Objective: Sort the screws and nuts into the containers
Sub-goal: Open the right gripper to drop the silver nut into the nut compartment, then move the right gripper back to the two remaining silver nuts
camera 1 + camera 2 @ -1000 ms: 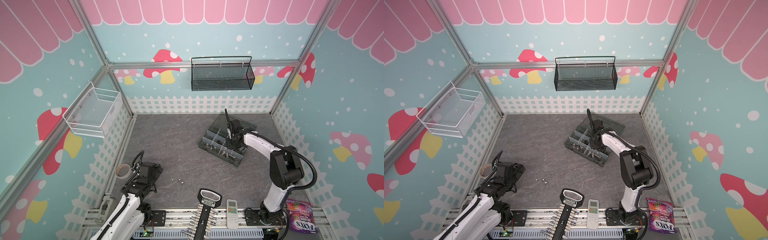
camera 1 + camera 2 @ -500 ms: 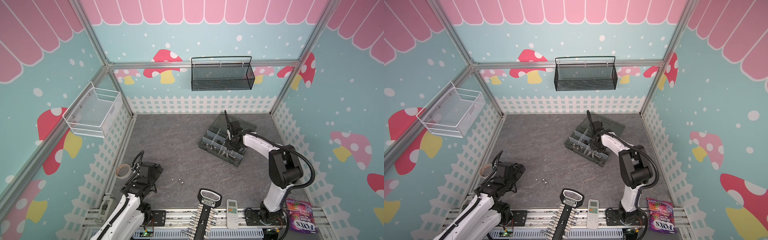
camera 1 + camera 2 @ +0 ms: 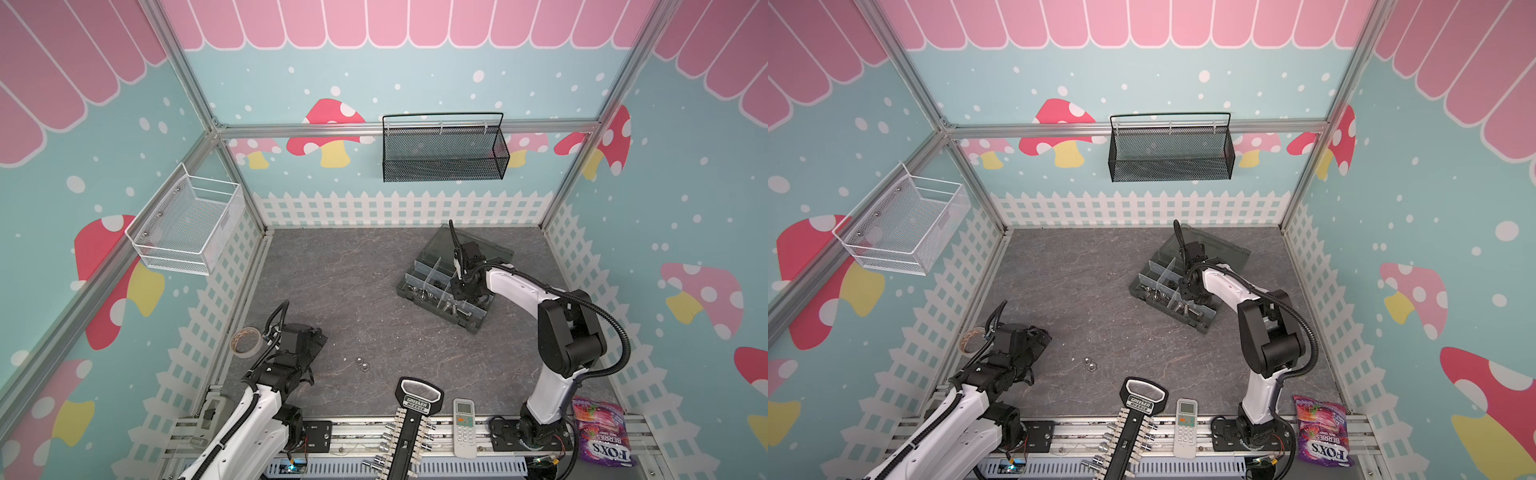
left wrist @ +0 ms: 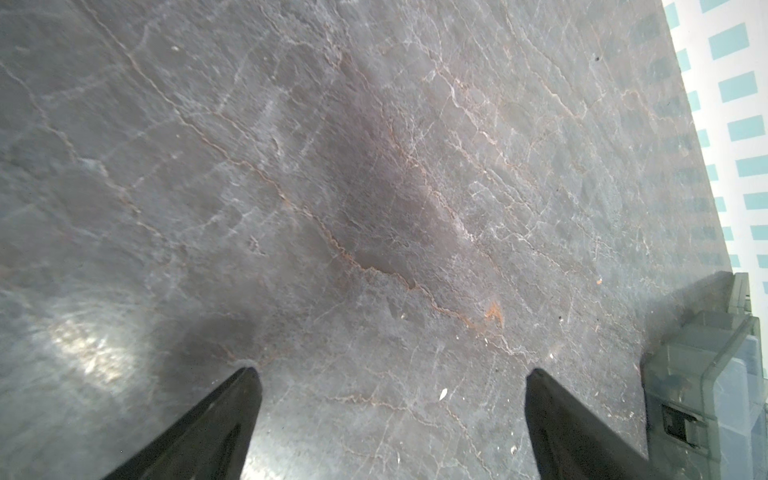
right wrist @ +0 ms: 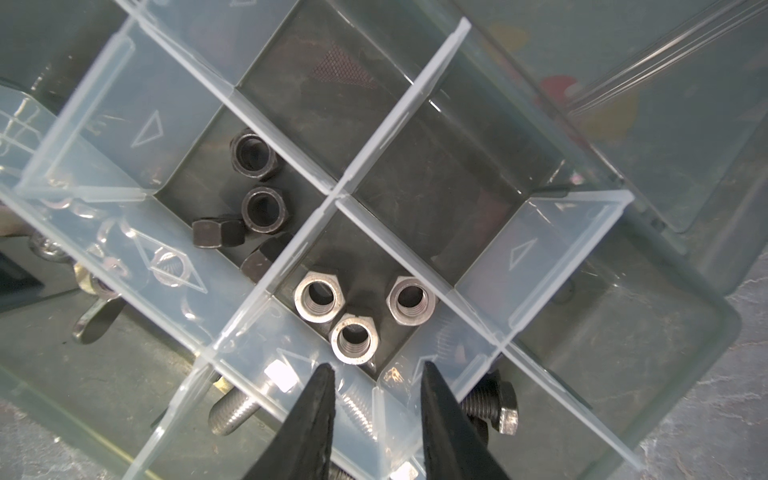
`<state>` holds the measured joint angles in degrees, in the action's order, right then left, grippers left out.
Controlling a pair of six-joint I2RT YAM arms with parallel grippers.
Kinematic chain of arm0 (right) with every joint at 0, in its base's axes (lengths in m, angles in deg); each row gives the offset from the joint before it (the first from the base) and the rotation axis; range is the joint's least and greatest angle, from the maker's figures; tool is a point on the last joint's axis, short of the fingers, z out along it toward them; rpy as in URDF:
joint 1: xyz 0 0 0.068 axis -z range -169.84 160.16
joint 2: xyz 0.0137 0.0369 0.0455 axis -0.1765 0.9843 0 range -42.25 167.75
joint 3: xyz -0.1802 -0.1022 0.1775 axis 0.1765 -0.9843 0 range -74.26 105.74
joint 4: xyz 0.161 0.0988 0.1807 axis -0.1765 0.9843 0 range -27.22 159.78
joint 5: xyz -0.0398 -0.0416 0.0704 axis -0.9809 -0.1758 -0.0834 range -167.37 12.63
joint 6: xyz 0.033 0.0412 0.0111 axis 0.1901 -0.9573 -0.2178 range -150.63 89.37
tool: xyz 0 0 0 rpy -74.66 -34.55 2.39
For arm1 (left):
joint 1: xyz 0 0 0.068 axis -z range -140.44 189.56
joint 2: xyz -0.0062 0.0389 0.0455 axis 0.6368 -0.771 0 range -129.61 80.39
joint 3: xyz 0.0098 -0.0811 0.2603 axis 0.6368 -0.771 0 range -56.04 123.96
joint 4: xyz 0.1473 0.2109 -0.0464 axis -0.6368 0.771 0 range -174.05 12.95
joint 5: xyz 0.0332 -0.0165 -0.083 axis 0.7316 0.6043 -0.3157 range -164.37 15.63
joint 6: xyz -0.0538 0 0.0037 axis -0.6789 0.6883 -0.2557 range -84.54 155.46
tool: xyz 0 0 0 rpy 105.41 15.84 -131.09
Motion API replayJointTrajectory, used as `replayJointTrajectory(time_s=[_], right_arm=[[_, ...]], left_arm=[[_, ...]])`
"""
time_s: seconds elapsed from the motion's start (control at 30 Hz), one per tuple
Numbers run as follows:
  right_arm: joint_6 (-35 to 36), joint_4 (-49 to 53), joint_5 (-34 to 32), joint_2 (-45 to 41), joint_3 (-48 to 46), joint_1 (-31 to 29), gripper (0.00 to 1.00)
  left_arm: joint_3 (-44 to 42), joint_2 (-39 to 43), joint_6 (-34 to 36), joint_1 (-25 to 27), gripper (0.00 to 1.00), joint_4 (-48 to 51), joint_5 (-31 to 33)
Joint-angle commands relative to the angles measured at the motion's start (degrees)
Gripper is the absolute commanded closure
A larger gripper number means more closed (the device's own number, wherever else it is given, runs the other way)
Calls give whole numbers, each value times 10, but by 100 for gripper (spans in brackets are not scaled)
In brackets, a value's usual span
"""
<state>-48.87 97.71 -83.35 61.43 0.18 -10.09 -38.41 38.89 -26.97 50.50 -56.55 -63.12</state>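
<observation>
Toward 2 o'clock on the grey worktop [image 3: 332,270], both top views show the organiser box [image 3: 419,286] with its lid [image 3: 494,251] open. Its long axis runs from 10 to 4 o'clock, and the right end effector [image 3: 465,291] hangs over its middle. Only the right wrist view resolves the contents. Three silver nuts [image 5: 355,338] sit in one compartment [image 5: 365,257] just ahead of the fingertips [image 5: 320,415], bores facing up. Four black nuts [image 5: 264,210] lie past a divider [image 5: 286,266], two bore-up and two on their sides. Silver screws [image 5: 232,409] lie flat beside the fingers, shafts along the box floor; the top views are too small to tell which way they point. The fingers stand slightly apart with nothing between them, so this end effector is released. The left end effector [image 4: 390,370] shows in its wrist view spread wide over bare worktop, grasping nothing, a box corner at the edge. Only the top views show two loose nuts [image 3: 363,363] at 7 o'clock on the worktop, about 4 o'clock of the left end effector and apart from it.
</observation>
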Motion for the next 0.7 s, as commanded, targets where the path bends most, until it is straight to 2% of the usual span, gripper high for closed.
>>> replayJointTrajectory(time_s=[0.0, 0.3, 0.67], right_arm=[[4, 38, 4, -33, 13, -1, 62], [-8, 61, 6, -93, 31, -42, 61], [-42, 94, -12, -84, 70, -167, 60]], left_arm=[[-1, -3, -10, -4, 0, -9, -1], [-4, -5, -12, -5, 0, -14, -2], [-8, -5, -12, -5, 0, -17, -8]])
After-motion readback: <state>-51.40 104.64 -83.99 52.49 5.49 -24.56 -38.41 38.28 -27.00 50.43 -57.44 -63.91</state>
